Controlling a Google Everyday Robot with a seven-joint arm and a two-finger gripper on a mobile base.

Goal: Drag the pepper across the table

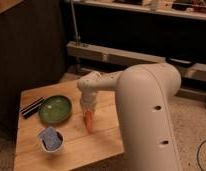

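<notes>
Pepper (89, 121) has its tip lowest in view; gripper (87, 111) above; finger state and any hold indiscernible.

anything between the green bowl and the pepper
No. In the camera view only bare table separates the bowl from the pepper; the gripper sits right above the pepper.

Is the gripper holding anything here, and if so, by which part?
Cannot be told. The gripper sits right at the upper end of the orange pepper, but the hold itself can't be made out.
</notes>
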